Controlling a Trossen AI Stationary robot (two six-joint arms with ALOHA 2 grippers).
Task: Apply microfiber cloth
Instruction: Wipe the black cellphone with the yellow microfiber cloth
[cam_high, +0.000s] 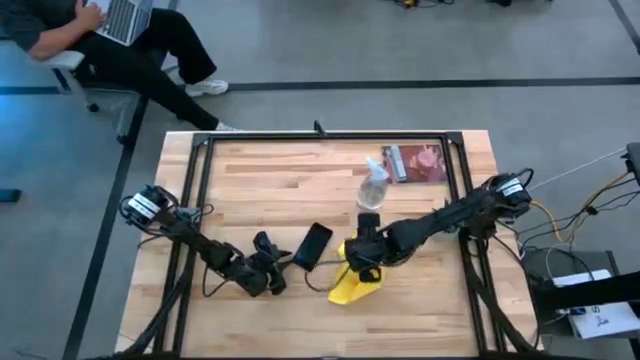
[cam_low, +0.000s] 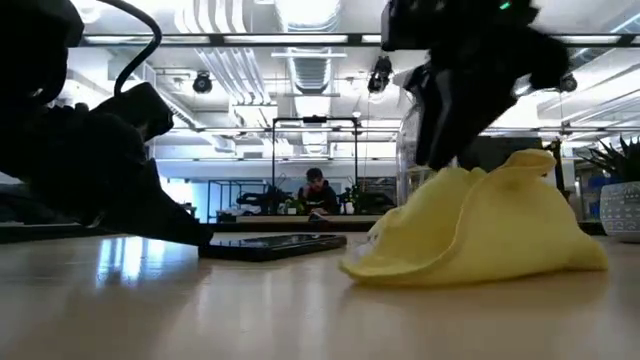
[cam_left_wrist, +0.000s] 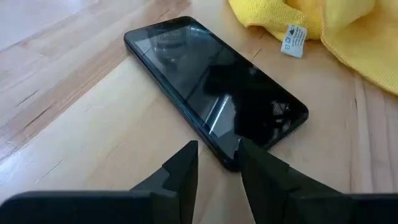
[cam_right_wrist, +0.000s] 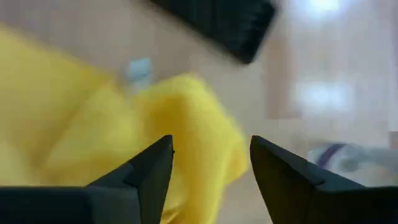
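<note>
Beside the phone, on its near side, my left tool rests low on the desk, fingers slightly apart at the phone's near corner, clamping nothing. Right of the phone lies the microfiber cloth, bunched in a raised heap with its white tag facing the phone. My right tool sits over the cloth, fingers apart. Beyond the phone stands a spray bottle.

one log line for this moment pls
step: reach for microfiber cloth | right gripper: open, over cloth, no grasp seen | left gripper: at phone corner, not gripping | cloth: bunched on table beside phone
</note>
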